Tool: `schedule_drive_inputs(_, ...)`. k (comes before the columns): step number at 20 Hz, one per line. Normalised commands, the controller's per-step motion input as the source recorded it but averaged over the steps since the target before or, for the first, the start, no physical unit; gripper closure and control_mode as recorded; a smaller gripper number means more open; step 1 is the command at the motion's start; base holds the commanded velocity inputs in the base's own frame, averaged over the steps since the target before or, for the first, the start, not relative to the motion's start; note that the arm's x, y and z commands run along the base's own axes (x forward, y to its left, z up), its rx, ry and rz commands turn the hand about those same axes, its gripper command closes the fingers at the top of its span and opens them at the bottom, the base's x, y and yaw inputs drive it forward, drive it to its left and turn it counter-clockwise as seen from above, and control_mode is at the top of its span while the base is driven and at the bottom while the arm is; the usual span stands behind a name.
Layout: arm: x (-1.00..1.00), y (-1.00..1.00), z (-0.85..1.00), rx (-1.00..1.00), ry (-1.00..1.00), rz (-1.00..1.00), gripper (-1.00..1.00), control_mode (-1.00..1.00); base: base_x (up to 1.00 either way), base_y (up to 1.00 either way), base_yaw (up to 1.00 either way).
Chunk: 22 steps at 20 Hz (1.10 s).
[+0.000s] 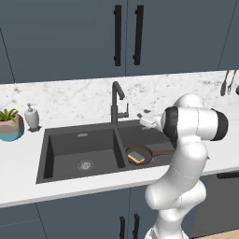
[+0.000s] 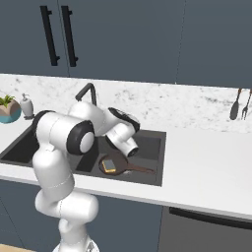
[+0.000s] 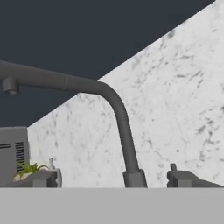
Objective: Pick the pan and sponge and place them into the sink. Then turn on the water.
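Pan and sponge already sit in the sink. Gripper looks open, empty, short of the faucet; nudge toward the lever at 3 o'clock, gently.

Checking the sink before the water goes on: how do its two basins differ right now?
The left basin holds nothing but its drain; the right basin holds the pan, with the sponge lying in it. The right basin is partly hidden by the arm. Both are dark grey.

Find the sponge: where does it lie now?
The sponge lies inside the pan, in the right basin of the sink, below the faucet.
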Motion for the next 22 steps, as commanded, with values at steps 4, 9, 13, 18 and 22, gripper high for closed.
schedule_drive_inputs(4, 0.29, 0.33, 0.07, -0.04, 0.00, -0.04, -1.00, -1.00, 0.00, 0.00, 0.00)
schedule_drive_inputs(9, 0.36, 0.28, 0.00, -0.10, 0.00, -0.05, -1.00, -1.00, 0.00, 0.00, 0.00)
schedule_drive_inputs(13, 0.44, 0.09, -0.03, -0.16, 0.04, -0.05, -1.00, -1.00, 0.00, 0.00, 0.00)
schedule_drive_inputs(18, 0.41, 0.00, -0.13, -0.12, 0.08, -0.08, -1.00, -1.00, 0.00, 0.00, 0.00)
schedule_drive_inputs(22, 0.34, 0.00, -0.12, -0.03, 0.05, -0.09, -1.00, -1.00, 0.00, 0.00, 0.00)
